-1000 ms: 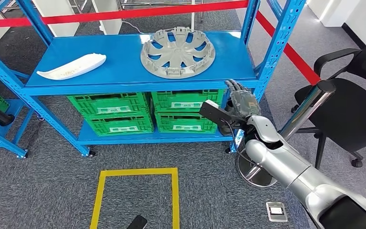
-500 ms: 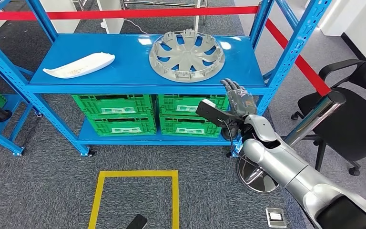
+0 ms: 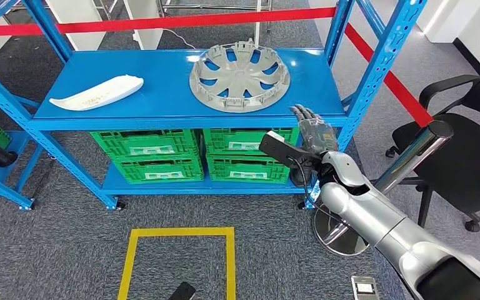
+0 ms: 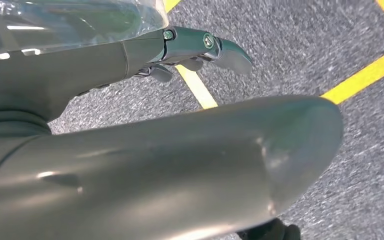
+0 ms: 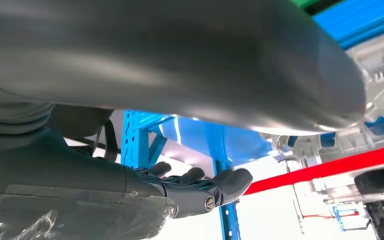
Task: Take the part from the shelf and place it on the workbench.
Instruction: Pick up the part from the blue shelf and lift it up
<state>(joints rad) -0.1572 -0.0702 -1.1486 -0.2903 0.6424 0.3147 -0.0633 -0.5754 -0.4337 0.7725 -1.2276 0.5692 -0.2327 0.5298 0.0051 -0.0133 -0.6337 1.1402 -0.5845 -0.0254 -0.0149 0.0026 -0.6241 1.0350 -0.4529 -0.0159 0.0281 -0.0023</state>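
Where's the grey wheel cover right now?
In the head view the wheel cover lies on the blue shelf, toward its right end, just beyond the raised right hand.

No text, number or brand can be read in any view. The green crates (image 3: pixel 197 153) under the shelf (image 3: pixel 162 109) carry white labels on their front faces, but the print on them is too small to make out. The white part (image 3: pixel 97 93) on the shelf bears faint marks that cannot be resolved. A small plate (image 3: pixel 364 288) on the floor shows a white label, also illegible.
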